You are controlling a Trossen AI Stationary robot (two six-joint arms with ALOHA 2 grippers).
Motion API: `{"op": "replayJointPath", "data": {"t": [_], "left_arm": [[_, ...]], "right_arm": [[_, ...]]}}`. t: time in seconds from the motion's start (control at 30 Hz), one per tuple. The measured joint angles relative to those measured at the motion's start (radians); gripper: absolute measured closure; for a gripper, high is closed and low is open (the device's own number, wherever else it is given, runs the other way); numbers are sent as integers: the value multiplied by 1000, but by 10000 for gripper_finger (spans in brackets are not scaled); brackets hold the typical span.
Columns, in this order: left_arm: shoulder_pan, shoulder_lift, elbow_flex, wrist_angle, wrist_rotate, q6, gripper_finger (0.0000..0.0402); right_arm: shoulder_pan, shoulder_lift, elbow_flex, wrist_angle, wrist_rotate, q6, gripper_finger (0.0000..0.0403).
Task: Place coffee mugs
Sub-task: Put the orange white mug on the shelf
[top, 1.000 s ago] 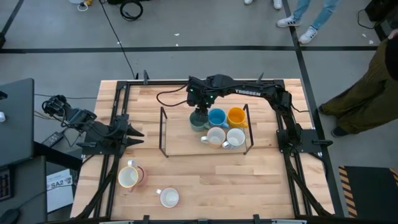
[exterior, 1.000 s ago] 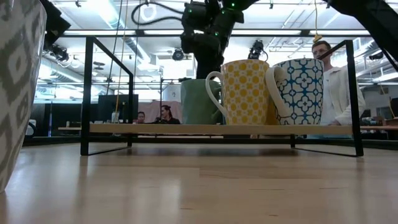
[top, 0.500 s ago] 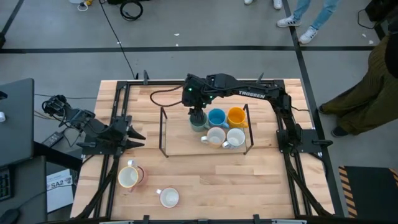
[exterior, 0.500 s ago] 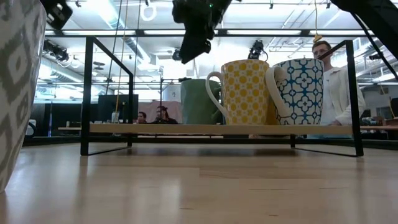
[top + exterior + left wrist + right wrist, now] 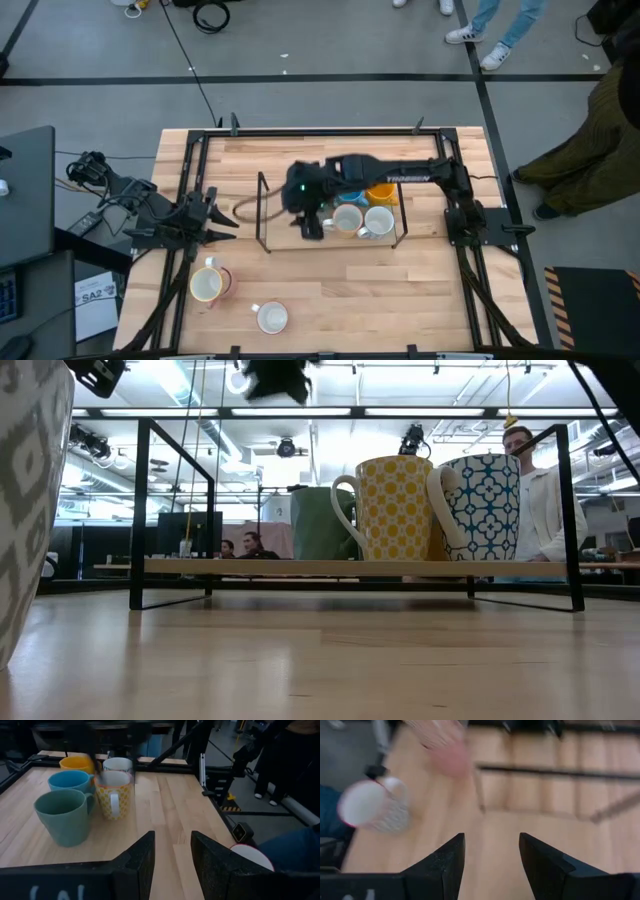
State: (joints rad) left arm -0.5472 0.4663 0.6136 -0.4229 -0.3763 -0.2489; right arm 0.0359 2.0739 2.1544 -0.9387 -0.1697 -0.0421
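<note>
Five mugs stand on their bases on a low wooden shelf inside a black frame (image 5: 262,215): green mug (image 5: 65,815), blue mug (image 5: 70,780), orange mug (image 5: 380,188), yellow-patterned mug (image 5: 114,792) and white mug (image 5: 378,222). The pink mug (image 5: 208,283) and another white mug (image 5: 272,317) stand on the table near its near left corner. My right gripper (image 5: 310,222) hovers open over the shelf's left half, above the mugs, holding nothing; its arm hides the green mug in the high view. My left gripper (image 5: 222,222) waits open at the table's left side, level with the shelf.
The frame's black uprights and rails (image 5: 145,510) surround the shelf. Bare wood lies on the shelf left of the mugs and across the near middle of the table. A large grey-patterned mug (image 5: 30,500) fills the low view's left edge. People stand beyond the table.
My right gripper has risen from the green mug and swung toward the table's left and near edge, over the shelf's bare half. The green mug stays standing on the shelf beside the blue one. The other mugs have kept still.
</note>
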Motion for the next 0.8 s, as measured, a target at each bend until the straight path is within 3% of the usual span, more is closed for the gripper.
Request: {"op": "replayJointPath", "data": {"t": [0.27, 0.47, 0.67, 0.8], "left_arm": [[0, -1, 0, 0, 1, -1, 269], [0, 45, 1, 86, 66, -53, 269], [-9, 205, 76, 63, 177, -107, 269], [-64, 340, 190, -56, 217, -108, 269]], "right_arm": [[151, 0, 0, 208, 19, 119, 210], [232, 0, 0, 220, 74, 198, 210], [292, 0, 0, 219, 88, 206, 210], [319, 0, 0, 219, 115, 208, 210]]}}
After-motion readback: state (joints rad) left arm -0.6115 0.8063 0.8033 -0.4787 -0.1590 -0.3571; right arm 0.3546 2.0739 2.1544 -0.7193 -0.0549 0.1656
